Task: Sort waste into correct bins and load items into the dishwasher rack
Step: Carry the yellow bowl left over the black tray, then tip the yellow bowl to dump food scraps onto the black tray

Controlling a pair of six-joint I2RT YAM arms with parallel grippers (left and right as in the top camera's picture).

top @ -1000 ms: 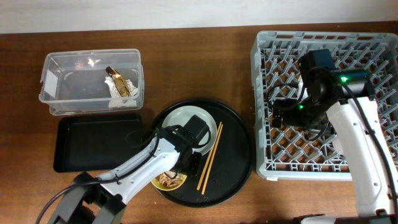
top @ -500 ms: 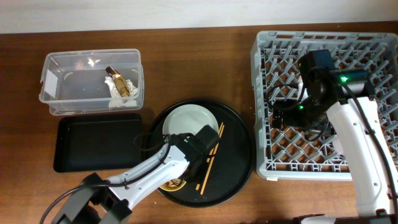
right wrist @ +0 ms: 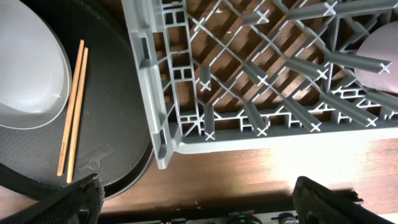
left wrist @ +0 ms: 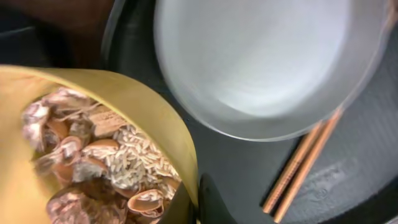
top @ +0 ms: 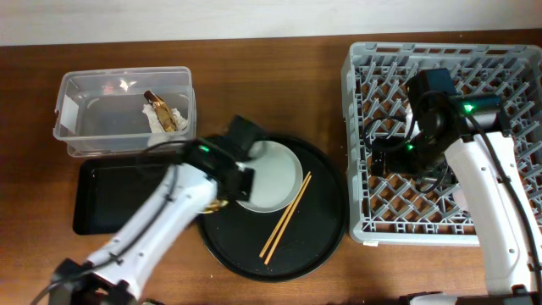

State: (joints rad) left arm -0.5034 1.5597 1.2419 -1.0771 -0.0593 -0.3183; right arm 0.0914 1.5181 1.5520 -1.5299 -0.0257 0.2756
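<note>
My left gripper (left wrist: 196,202) is shut on the rim of the small yellow bowl (left wrist: 93,155), which holds tan food scraps (left wrist: 106,168). In the overhead view the left gripper (top: 224,195) holds the bowl over the left edge of the round black tray (top: 318,241). The grey-green plate (top: 271,176) and the chopsticks (top: 286,218) lie on that tray. The clear tub (top: 89,114) holds the wrapper (top: 163,111) and the tissue (top: 159,135). The shallow black tray (top: 118,199) lies in front of it. My right gripper (right wrist: 199,205) is open and empty over the front left of the dishwasher rack (top: 440,52).
A pale pink round thing (right wrist: 380,56) stands among the rack's pegs at the right edge of the right wrist view. The rack's front left corner (right wrist: 163,152) lies close to the round tray's rim. The right arm (top: 495,212) spans the rack.
My left gripper has lifted the yellow bowl from the front of the round tray and carried it back and left to the tray's left edge. The plate still shows only in part. The right arm has not moved.
</note>
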